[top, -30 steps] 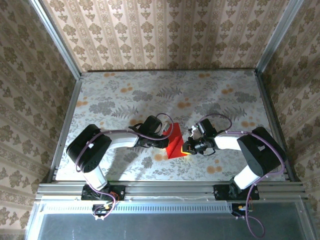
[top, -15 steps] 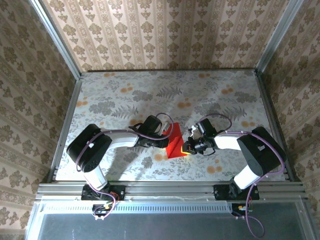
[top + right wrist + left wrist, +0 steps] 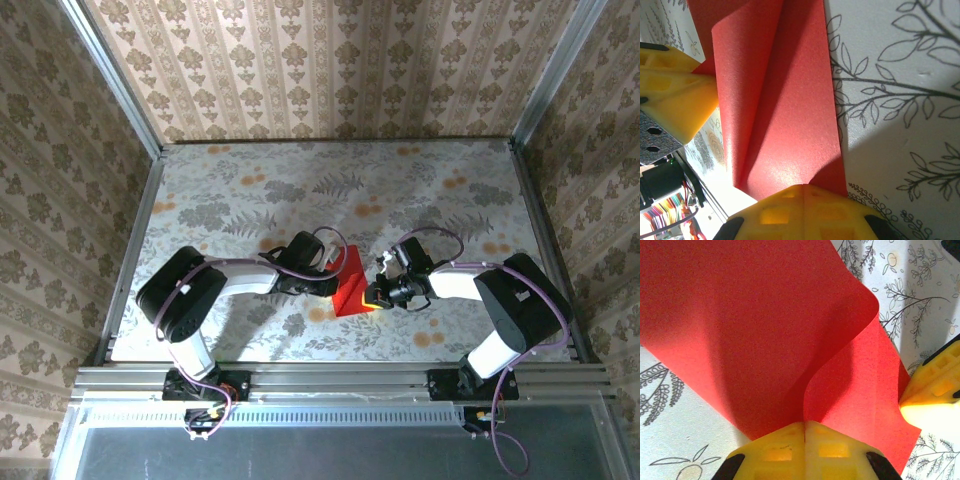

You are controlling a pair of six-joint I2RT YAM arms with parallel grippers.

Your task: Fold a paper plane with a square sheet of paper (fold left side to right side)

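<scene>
Our square sheet of thin bright red paper (image 3: 352, 283) lies on the flower-printed table (image 3: 250, 200) between the two arms, with its left part lifted into a loose curl. Our left gripper (image 3: 805, 426) is pinched together on one edge, and our right gripper (image 3: 804, 189) is pressing down on the opposite edge. We judge that the left edge should travel over in a low arc until it lies flush on the right edge with the corners matched. The right side pins its edge flat, and only then do we press the crease.
</scene>
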